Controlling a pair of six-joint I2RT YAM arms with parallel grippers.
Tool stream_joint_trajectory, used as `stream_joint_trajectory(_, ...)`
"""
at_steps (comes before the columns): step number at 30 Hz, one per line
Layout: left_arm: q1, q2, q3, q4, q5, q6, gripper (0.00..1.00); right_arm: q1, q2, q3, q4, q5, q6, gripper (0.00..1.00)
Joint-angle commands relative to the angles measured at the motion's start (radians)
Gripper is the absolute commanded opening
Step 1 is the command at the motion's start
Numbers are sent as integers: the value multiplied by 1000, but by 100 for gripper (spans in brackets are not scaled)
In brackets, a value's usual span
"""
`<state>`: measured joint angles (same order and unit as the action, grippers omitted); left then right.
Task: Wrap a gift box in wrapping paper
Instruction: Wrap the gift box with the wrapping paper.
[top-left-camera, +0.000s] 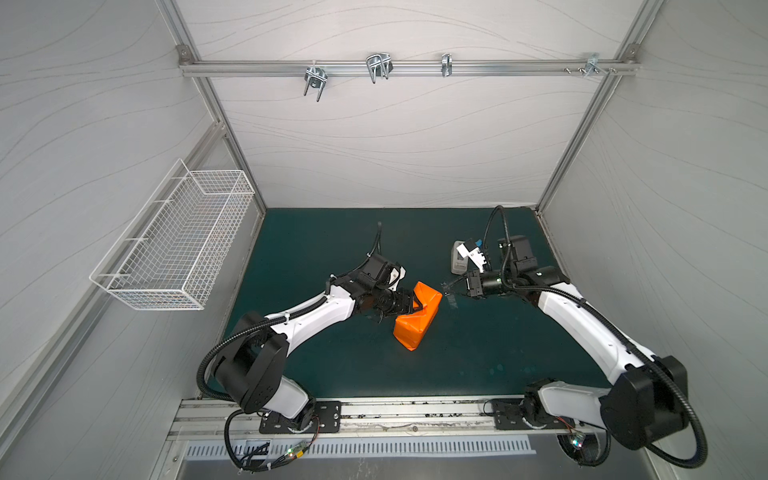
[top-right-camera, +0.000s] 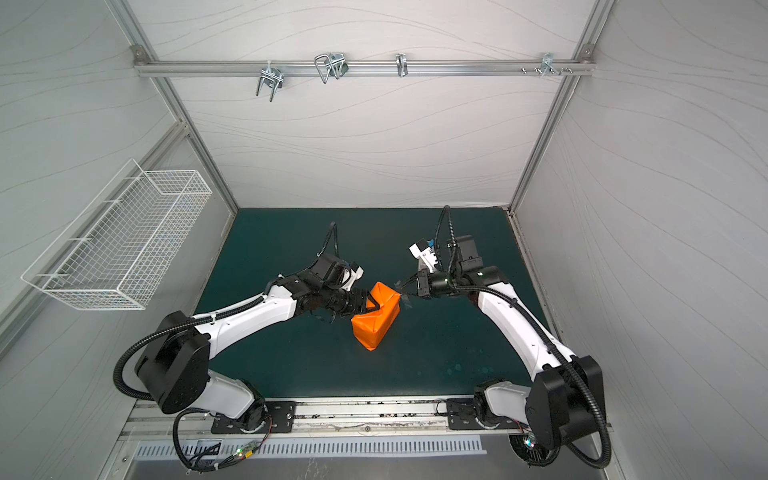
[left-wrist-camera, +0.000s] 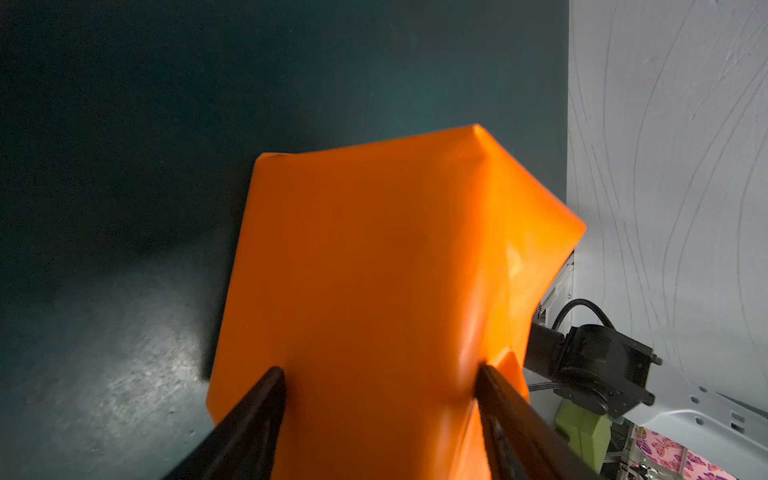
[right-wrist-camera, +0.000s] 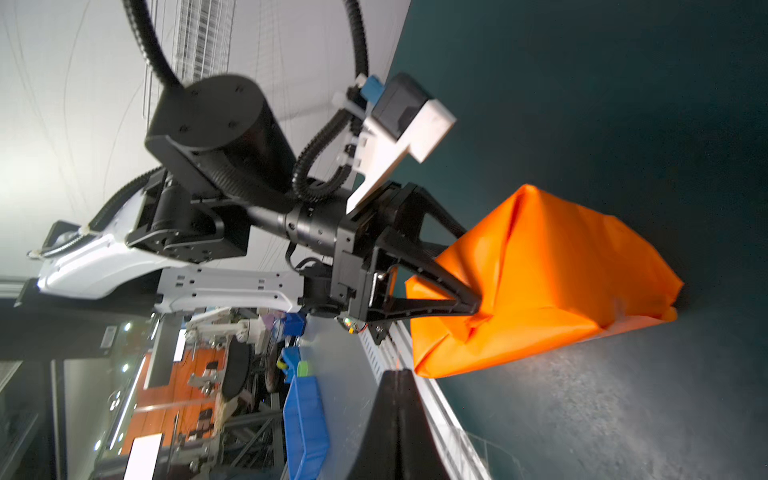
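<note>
The wrapping paper (top-left-camera: 417, 320) (top-right-camera: 376, 318) is orange and folded round a block on the green mat; the gift box is hidden inside it. My left gripper (top-left-camera: 419, 305) (left-wrist-camera: 380, 372) is shut on the parcel's left side, one finger dented into the paper on each side. In the right wrist view the parcel (right-wrist-camera: 540, 282) shows loose creased folds at that held side. My right gripper (top-left-camera: 451, 292) (right-wrist-camera: 399, 374) hovers just right of the parcel's far corner, jaws pressed together, with a thin strip of clear tape (right-wrist-camera: 494, 453) trailing from its tips.
A white-grey tape dispenser (top-left-camera: 459, 259) stands at the back right, behind my right wrist. A white wire basket (top-left-camera: 178, 245) hangs on the left wall. Metal hooks (top-left-camera: 378, 68) hang from the rear rail. The enclosure walls close in the mat (top-left-camera: 332, 249) on three sides.
</note>
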<state>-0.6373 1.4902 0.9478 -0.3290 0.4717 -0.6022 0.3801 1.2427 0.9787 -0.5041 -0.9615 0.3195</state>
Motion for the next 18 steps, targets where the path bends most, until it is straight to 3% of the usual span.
stream_joint_trajectory(1, -4, 51, -9, -46, -54, 12, 73, 39, 40, 30, -55, -73, -48, 0)
stream_joint_trajectory(6, -4, 47, -13, -44, -58, 9, 73, 83, 141, 63, -72, -107, -45, 0)
stream_joint_trajectory(18, -7, 44, -12, -43, -54, 5, 73, 114, 224, 95, -85, -105, -69, 0)
